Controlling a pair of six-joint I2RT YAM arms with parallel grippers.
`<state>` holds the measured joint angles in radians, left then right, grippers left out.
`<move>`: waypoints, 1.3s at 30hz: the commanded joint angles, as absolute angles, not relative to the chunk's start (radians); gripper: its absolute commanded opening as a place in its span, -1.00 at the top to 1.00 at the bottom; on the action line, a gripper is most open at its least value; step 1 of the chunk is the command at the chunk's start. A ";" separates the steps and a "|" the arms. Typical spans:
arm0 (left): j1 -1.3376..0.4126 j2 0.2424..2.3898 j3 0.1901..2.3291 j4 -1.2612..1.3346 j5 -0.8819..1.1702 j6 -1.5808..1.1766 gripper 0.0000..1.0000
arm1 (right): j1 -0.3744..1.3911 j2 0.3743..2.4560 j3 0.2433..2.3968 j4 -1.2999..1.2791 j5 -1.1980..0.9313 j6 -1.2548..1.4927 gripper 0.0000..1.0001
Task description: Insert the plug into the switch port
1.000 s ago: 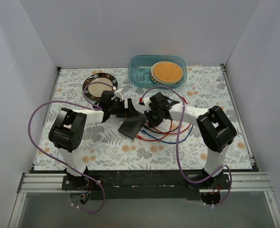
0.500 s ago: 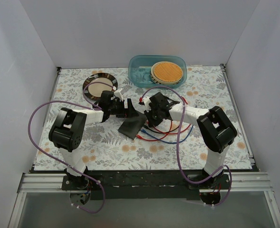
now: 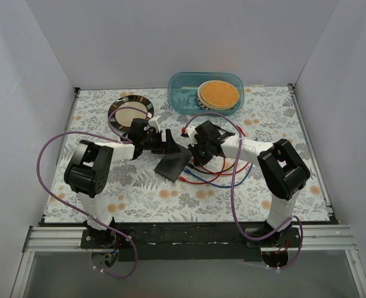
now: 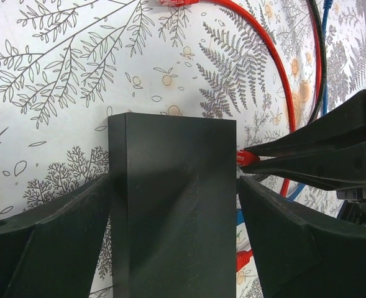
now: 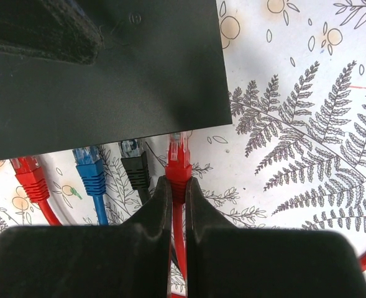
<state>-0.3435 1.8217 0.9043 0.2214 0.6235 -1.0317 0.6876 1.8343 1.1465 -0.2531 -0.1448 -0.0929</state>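
The switch, a flat dark grey box (image 3: 172,164), is between the two arms at mid-table. My left gripper (image 4: 173,180) is open around the box (image 4: 170,205), one finger on each long side. My right gripper (image 5: 178,186) is shut on the red plug (image 5: 179,162). The plug's clear tip sits at the box's edge (image 5: 108,93) near its right corner. The switch port is hidden on the box's side face. In the left wrist view the red plug (image 4: 246,158) touches the box's right side. In the top view the right gripper (image 3: 194,152) is right beside the box.
Loose red (image 5: 28,177), blue (image 5: 91,171) and black (image 5: 135,164) plugs lie along the box's edge. Red and blue cables (image 3: 226,174) loop to the right. A round plate (image 3: 130,112) is at back left. A blue-green tub (image 3: 189,93) holds a round woven disc (image 3: 219,94).
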 commanded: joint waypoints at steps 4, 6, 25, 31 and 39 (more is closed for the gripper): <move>-0.359 1.847 0.946 0.229 0.784 -1.011 -0.47 | 0.699 1.839 1.155 -0.091 -0.190 -0.124 0.97; -0.359 1.848 0.948 0.227 0.801 -1.008 -0.43 | 0.699 1.842 1.152 -0.078 -0.198 -0.127 0.97; -0.364 1.879 0.968 0.199 0.844 -0.994 -0.33 | 0.735 1.752 1.057 0.127 -0.176 -0.081 0.97; -0.364 1.868 0.953 0.198 0.845 -0.992 -0.33 | 0.738 1.694 1.000 0.218 -0.121 -0.049 0.97; -0.380 1.855 0.934 0.202 0.857 -0.996 -0.32 | 0.744 1.689 0.979 0.322 -0.097 -0.008 0.97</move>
